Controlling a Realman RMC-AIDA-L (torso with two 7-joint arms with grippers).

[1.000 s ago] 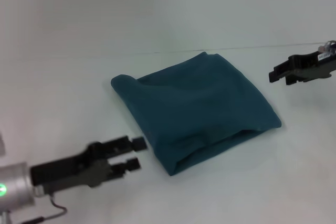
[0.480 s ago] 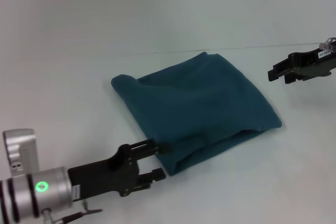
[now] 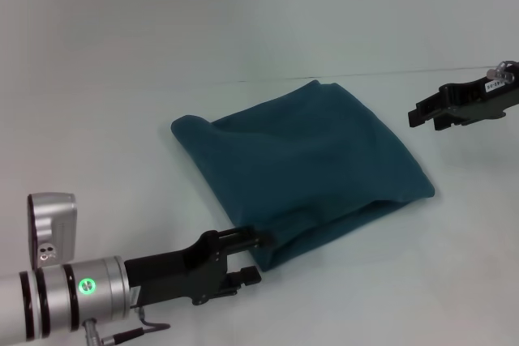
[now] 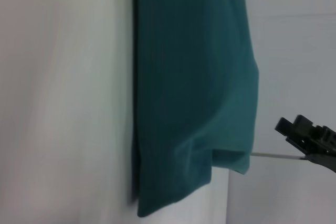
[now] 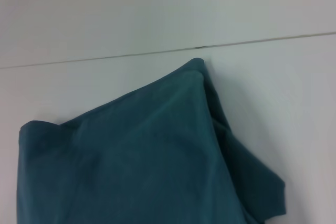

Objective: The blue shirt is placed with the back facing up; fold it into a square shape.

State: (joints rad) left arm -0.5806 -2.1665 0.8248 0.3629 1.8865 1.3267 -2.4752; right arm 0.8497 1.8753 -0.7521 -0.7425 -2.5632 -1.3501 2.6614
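The blue shirt (image 3: 300, 168) lies folded into a rough square in the middle of the white table, with layered edges along its near side. It also fills much of the left wrist view (image 4: 189, 77) and the right wrist view (image 5: 131, 156). My left gripper (image 3: 253, 255) sits low at the shirt's nearest corner, open, its fingertips reaching the edge of the cloth. My right gripper (image 3: 425, 117) hovers above the table, to the right of the shirt's far right side and apart from it, open and holding nothing. It shows far off in the left wrist view as the right gripper (image 4: 310, 140).
The white table (image 3: 122, 119) surrounds the shirt on all sides. A thin dark seam (image 3: 365, 74) runs across the table just behind the shirt's far corner.
My left arm has moved right and down, bringing its fingers from beside the shirt up to its nearest corner. The right gripper has drifted slightly left. The shirt has not moved.
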